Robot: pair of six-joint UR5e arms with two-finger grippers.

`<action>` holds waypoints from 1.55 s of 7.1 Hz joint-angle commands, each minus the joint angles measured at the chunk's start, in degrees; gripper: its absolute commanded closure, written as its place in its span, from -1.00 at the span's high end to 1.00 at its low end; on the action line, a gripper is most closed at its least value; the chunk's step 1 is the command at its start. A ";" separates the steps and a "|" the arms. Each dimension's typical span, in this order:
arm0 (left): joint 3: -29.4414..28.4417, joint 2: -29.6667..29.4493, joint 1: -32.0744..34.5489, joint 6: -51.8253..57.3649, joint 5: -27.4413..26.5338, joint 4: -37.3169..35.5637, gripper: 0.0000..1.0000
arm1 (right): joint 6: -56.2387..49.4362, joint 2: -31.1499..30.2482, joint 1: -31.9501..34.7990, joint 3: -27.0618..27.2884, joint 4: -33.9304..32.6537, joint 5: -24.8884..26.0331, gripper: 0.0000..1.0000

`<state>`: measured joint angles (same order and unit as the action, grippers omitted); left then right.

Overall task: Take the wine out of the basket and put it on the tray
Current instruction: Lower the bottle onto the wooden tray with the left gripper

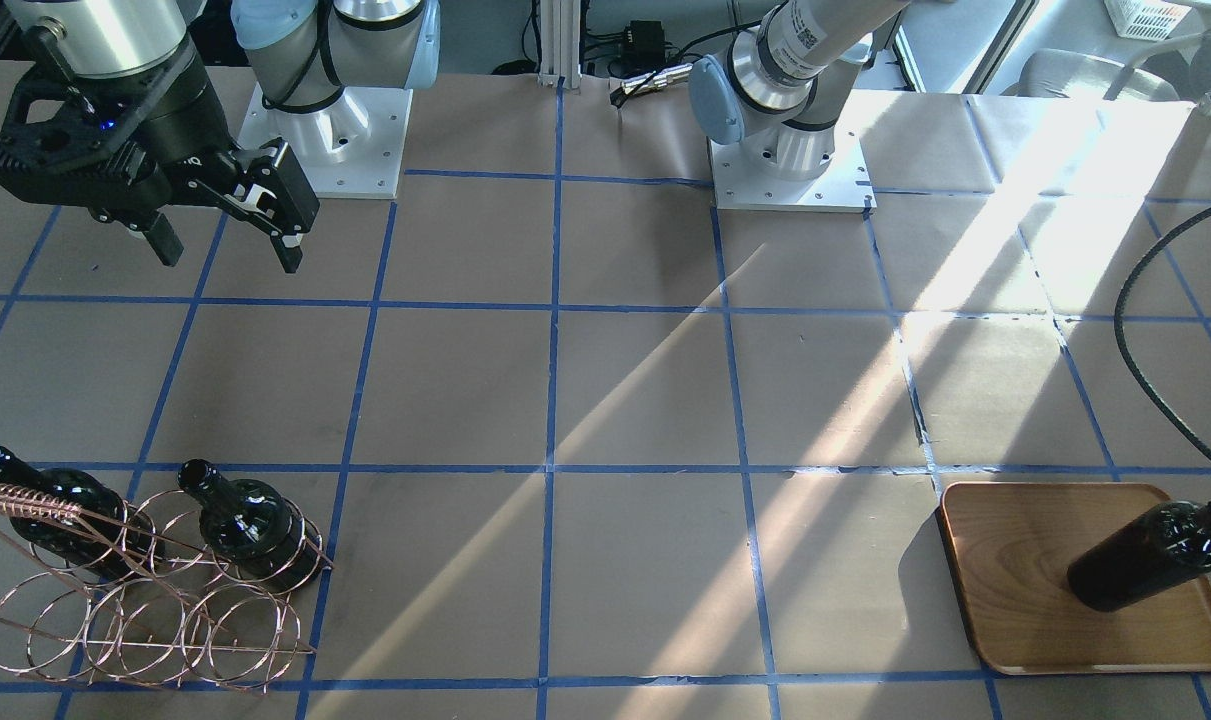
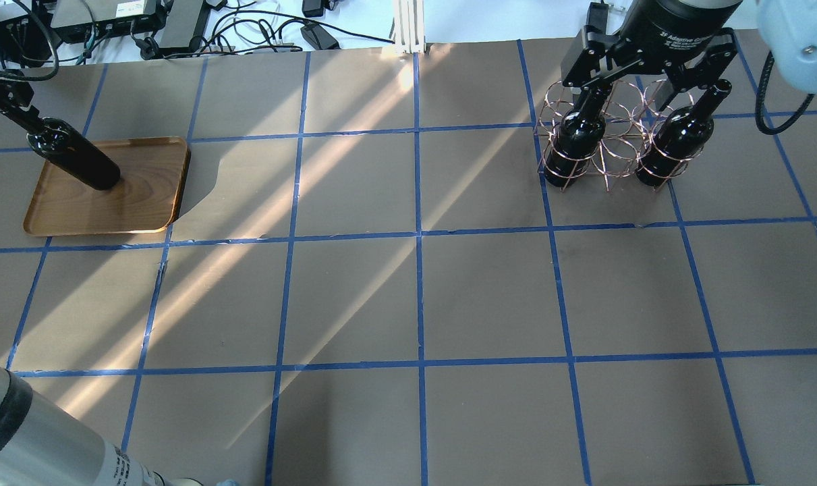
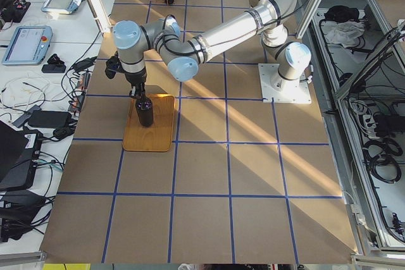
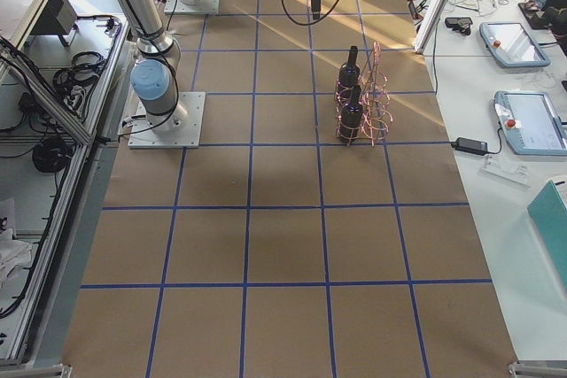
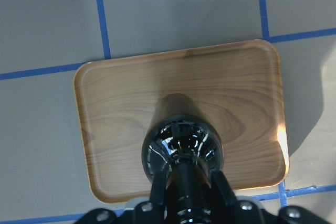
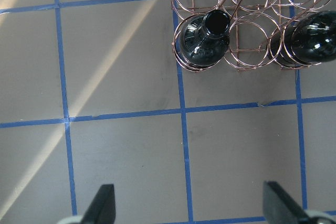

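Note:
The wooden tray [image 2: 145, 196] lies at the table's far left end. One dark wine bottle [image 2: 77, 158] stands upright on it. My left gripper [image 5: 189, 192] is shut on this bottle's neck from above; the bottle [image 5: 181, 145] and tray [image 5: 121, 108] show in the left wrist view. The copper wire basket [image 2: 607, 145] stands at the far right with two more bottles [image 2: 573, 145] [image 2: 678, 145] upright in its rings. My right gripper [image 2: 648, 84] hangs open and empty high above the table, on the robot's side of the basket [image 6: 252, 51]. Its fingers [image 6: 105, 203] are spread wide.
Brown paper with a blue tape grid covers the table [image 2: 415, 297]. Both arm bases [image 1: 790, 170] stand at the robot's edge. Cables and devices [image 2: 179, 20] lie past the far table edge. A black cable [image 1: 1140, 370] loops over the table by the tray.

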<state>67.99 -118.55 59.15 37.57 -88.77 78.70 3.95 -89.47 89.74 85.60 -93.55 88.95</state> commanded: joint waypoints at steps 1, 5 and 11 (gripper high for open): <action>0.30 -0.10 0.00 -0.48 2.00 -0.21 -1.00 | 0.00 0.00 0.00 0.00 0.03 -0.01 1.00; 0.39 -0.36 0.00 -0.22 0.62 -0.21 -0.80 | 0.00 0.00 0.00 0.00 0.03 -0.01 1.00; 1.17 9.27 0.88 -5.63 0.17 13.01 1.00 | 0.00 0.00 0.00 0.00 0.03 -0.01 1.00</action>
<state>68.72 -113.00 59.75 35.23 -88.39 86.65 3.95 -89.47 89.74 85.60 -93.55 88.95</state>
